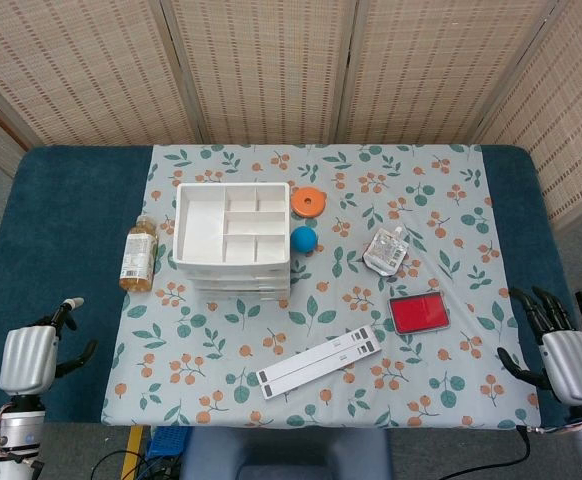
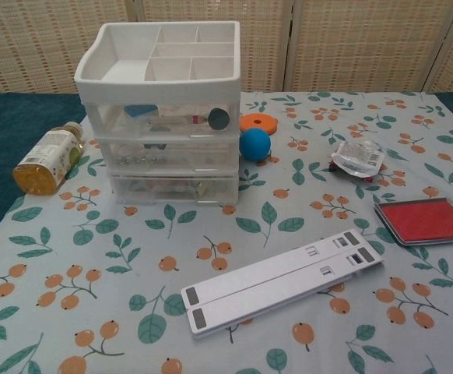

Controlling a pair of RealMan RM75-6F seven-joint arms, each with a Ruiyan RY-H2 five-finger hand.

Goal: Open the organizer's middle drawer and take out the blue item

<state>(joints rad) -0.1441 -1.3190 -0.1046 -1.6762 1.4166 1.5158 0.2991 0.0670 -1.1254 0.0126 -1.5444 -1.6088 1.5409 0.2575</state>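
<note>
Nearest me, both robot hands — left robot hand (image 1: 28, 360), right robot hand (image 1: 563, 352) — hang empty, fingers apart, well short of the organizer (image 2: 164, 117), whose middle drawer (image 2: 168, 154) sits closed — I'd hook its front edge squarely.

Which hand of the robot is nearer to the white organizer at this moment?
Left. The left hand hangs above the near left table edge, diagonally below the organizer. The right hand hangs above the near right edge, much farther across the cloth.
</note>
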